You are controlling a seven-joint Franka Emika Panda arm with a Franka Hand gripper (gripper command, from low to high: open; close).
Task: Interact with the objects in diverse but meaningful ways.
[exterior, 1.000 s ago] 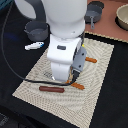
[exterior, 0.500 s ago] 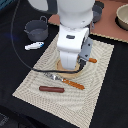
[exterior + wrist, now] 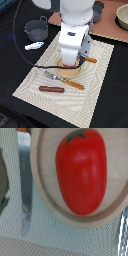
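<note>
A red tomato [image 3: 80,170] lies on the tan round plate [image 3: 47,203], filling the wrist view from close up. In the exterior view my gripper [image 3: 70,64] hangs low over that plate [image 3: 75,73], and the white hand hides the fingers; only a sliver of the tomato [image 3: 67,64] shows beneath it. Whether the fingers are open or shut does not show. A brown sausage [image 3: 52,89] lies on the placemat's near side. The white-and-blue fish [image 3: 34,46] and the dark grey pot [image 3: 37,29] sit off the mat at the exterior view's left.
An orange-handled fork [image 3: 65,80] lies just in front of the plate, and a knife [image 3: 91,60] lies beside it at the exterior view's right; its blade [image 3: 25,188] shows in the wrist view. The beige placemat [image 3: 100,85] covers the black table. A bowl [image 3: 122,15] stands far right.
The arm has shifted slightly toward the exterior view's right and far side above the plate. The sausage, fork, fish and pot have stayed put.
</note>
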